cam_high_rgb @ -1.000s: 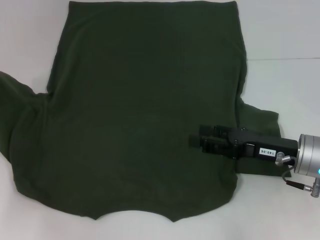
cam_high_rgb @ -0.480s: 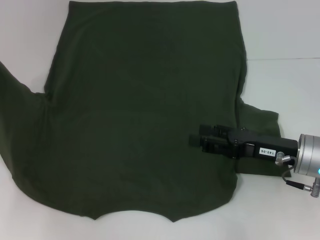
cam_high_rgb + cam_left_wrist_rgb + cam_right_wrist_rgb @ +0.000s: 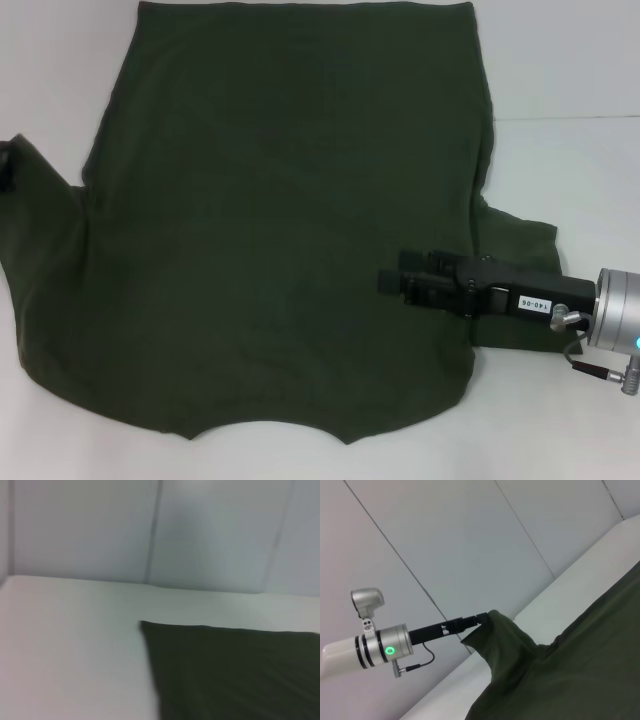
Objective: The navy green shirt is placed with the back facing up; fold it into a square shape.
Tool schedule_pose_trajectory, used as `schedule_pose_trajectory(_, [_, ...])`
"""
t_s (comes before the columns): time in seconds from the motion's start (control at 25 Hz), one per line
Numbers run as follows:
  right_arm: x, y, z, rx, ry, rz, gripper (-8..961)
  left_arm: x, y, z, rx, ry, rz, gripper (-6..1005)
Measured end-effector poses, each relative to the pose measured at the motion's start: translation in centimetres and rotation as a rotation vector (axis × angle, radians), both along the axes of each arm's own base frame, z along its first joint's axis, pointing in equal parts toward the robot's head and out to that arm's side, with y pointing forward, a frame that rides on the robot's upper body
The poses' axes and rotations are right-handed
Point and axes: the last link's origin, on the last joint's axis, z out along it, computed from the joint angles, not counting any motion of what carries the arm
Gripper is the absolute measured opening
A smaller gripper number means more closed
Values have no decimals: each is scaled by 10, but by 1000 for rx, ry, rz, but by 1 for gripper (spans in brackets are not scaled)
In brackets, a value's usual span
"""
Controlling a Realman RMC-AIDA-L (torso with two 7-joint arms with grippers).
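Observation:
The navy green shirt [image 3: 290, 210] lies spread on the white table [image 3: 570, 70], plain side up. Its hem is at the far side and its neckline is near me. My left gripper [image 3: 485, 616] is shut on the left sleeve [image 3: 502, 640] and holds it lifted off the table. In the head view that sleeve [image 3: 35, 210] reaches the picture's left edge. My right gripper [image 3: 392, 274] is over the shirt's right side near the armpit, fingers open with nothing between them. The right sleeve [image 3: 520, 245] lies flat beside and under that arm. The left wrist view shows a hem corner of the shirt [image 3: 230, 670].
The table's far edge meets a pale panelled wall [image 3: 150, 530]. Bare table shows to the right of the shirt and at the front corners. The left arm's silver wrist with its green light [image 3: 387, 650] hangs above the table's left side.
The left sleeve has risen and been drawn slightly inward, toward the shirt's body. The right gripper has not moved.

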Motion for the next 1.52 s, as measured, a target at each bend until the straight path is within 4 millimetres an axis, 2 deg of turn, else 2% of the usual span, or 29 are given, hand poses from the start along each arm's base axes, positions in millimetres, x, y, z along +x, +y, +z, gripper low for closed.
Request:
schedule_pose_trajectory(0.4, [1,-2,-1,-1,-7,6,789,29,-6,-22,-158,-147,-110,17])
schedule_pose_trajectory(0.76, [2,-3,-1,-1,-8,5,789,59,0,-59,-296,-281,-179,19])
schedule_pose_trajectory(0.92, [2,-3,-2,-3,-10,6,789,67,6,-72,-320,-300,-181,19])
schedule_pose_trajectory(1.16, [2,-3,-2,0,-14,12,789,72,13,-79,-322,-308,-174,40])
schedule_pose_trajectory(1.52, [3,-3,-1,4,-14,13,790,78,7,-88,-327,-421,-200,99])
